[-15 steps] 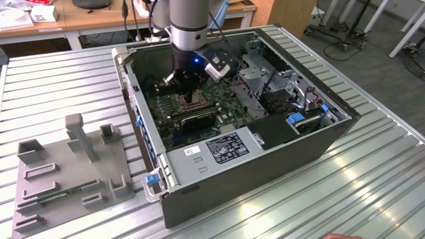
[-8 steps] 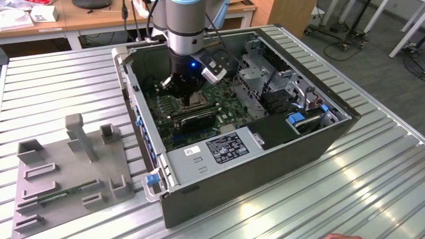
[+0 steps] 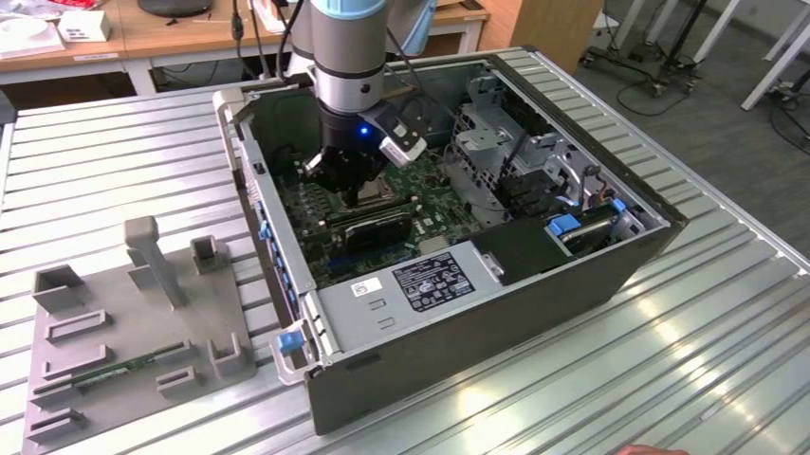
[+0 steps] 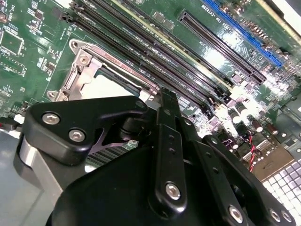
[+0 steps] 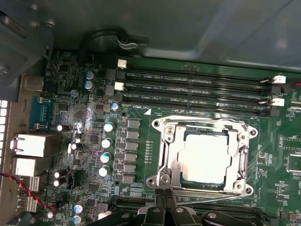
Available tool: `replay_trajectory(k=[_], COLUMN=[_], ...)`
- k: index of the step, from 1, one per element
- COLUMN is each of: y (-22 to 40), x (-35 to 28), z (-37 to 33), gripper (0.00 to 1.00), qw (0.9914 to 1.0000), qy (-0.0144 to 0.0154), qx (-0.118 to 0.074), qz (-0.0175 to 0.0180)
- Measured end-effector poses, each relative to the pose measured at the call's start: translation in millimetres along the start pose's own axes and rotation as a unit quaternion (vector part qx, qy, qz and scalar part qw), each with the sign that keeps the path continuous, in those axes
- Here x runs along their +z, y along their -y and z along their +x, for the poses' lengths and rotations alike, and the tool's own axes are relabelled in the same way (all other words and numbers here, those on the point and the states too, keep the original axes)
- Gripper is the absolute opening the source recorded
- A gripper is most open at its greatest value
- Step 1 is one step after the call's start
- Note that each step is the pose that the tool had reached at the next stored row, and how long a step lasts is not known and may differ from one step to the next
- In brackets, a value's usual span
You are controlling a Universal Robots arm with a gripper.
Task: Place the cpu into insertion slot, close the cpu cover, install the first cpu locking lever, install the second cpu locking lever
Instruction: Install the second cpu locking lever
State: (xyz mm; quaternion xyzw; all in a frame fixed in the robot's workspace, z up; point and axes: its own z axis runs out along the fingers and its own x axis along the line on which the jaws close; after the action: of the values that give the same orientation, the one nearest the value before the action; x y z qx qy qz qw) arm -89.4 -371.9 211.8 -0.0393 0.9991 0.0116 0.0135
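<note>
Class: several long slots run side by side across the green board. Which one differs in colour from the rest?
The blue slot, seen in the second wrist view. The other long slots, including the memory slots beside the cpu cover, are black.

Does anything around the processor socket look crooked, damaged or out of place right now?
Nothing stands out. The cpu sits flat and square in the insertion slot, the cpu cover lies down around it, and the gripper is at the frame's edge. No bent or loose parts are apparent on the motherboard.
</note>
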Motion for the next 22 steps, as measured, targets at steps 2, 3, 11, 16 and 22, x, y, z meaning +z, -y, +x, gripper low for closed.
replay_trajectory(k=[2,3,11,16,22], y=[0.0,-0.1,-0.1,-0.1,-0.4], x=[0.1,0.2,4.8,5.8,6.0], z=[0.0,0.1,2.1,2.2,4.6], gripper=[0.11,0.11,0.11,0.11,0.11], qw=[1.00000,1.00000,1.00000,1.00000,1.00000], qy=[0.0000,0.0001,0.0001,0.0000,0.0001], qx=[0.000,0.000,0.000,0.000,0.000], qz=[0.0000,-0.0001,-0.0001,0.0000,-0.0001])
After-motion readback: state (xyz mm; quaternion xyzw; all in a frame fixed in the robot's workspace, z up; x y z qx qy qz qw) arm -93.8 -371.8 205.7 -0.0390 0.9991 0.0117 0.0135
